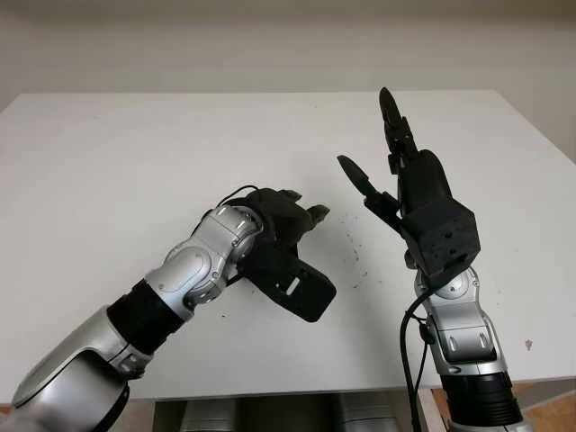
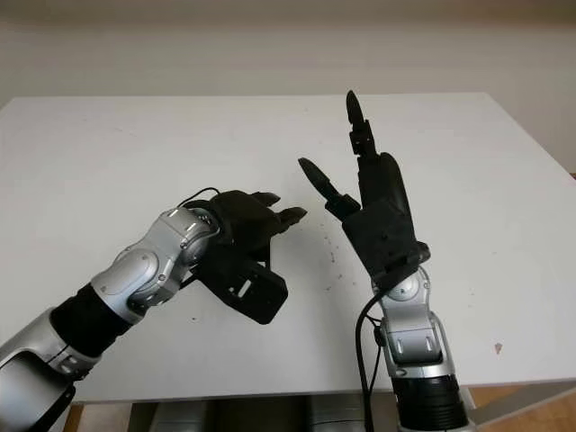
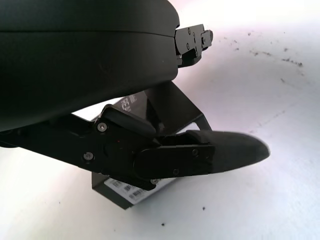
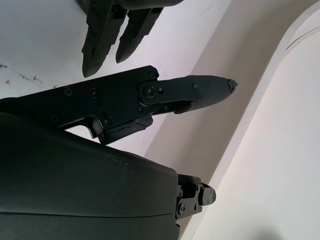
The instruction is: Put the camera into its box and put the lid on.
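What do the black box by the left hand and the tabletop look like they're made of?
The black box by the left hand looks like matte card: thin flat panels, crisp edges, a printed label. The table looks like smooth white laminate, with dark specks. The right hand is open, raised above it.

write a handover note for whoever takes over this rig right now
Left hand: fingers open at the black box, over the middle of the table.
Right hand: open, raised upright beside it, holding nothing.
Done: left hand has opened at the box; cannot tell whether it is packed or lidded.
Left: check the box first, then pack and close it if needed.
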`<action>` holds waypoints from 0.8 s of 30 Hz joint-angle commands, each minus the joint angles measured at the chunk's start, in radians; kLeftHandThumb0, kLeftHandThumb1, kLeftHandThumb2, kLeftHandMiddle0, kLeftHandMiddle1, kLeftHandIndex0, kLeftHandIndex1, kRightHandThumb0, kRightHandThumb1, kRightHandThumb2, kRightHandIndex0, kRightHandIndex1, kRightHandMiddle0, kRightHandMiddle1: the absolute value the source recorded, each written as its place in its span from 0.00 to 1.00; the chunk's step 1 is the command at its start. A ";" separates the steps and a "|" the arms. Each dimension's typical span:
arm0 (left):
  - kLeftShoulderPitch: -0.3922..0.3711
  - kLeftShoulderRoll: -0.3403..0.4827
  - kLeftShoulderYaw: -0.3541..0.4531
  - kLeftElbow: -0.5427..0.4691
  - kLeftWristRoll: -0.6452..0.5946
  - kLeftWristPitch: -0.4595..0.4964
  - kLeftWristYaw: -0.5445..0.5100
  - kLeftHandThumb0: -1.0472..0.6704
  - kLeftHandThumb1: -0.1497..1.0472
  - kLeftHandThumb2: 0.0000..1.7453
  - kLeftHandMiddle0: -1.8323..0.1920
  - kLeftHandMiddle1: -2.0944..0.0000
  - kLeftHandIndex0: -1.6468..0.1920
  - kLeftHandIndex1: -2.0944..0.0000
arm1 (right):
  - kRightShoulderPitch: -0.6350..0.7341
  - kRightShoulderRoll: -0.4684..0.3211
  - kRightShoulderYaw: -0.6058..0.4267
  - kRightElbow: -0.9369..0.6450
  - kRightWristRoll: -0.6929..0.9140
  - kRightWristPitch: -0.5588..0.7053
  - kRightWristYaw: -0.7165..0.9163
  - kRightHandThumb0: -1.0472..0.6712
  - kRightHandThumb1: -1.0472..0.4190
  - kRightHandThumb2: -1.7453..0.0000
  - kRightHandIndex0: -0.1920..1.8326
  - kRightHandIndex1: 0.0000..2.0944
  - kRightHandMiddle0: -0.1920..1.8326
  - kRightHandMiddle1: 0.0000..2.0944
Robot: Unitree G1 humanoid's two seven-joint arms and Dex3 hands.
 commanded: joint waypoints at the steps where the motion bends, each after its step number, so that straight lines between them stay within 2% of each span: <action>1: 0.013 -0.011 0.031 -0.017 -0.025 0.012 -0.011 0.07 1.00 0.38 1.00 1.00 1.00 1.00 | -0.015 0.000 -0.001 -0.006 -0.002 -0.003 0.000 0.20 0.00 0.86 0.08 0.02 0.10 0.03; 6: 0.048 -0.047 0.117 0.005 -0.180 0.030 0.001 0.07 1.00 0.38 1.00 1.00 1.00 1.00 | -0.016 0.004 -0.008 -0.003 0.013 -0.002 0.005 0.20 0.00 0.87 0.07 0.02 0.10 0.02; 9: 0.099 -0.062 0.218 0.019 -0.343 0.009 0.058 0.07 1.00 0.38 1.00 1.00 1.00 1.00 | -0.014 -0.007 -0.008 0.004 0.006 -0.012 0.006 0.20 0.00 0.86 0.08 0.02 0.10 0.03; 11: 0.133 -0.075 0.291 0.006 -0.454 0.028 0.078 0.09 1.00 0.37 1.00 1.00 1.00 1.00 | -0.013 -0.013 -0.011 0.010 0.010 -0.022 0.012 0.20 0.00 0.86 0.08 0.02 0.10 0.03; 17: 0.218 -0.094 0.440 -0.017 -0.681 0.035 0.177 0.14 1.00 0.30 1.00 1.00 1.00 1.00 | -0.017 -0.029 -0.024 0.024 0.016 -0.040 0.027 0.20 0.00 0.87 0.08 0.02 0.10 0.02; 24: 0.271 -0.096 0.616 -0.065 -0.899 0.069 0.274 0.14 1.00 0.36 1.00 1.00 1.00 1.00 | -0.032 -0.049 -0.029 0.036 0.018 -0.028 0.056 0.20 0.00 0.86 0.07 0.02 0.09 0.02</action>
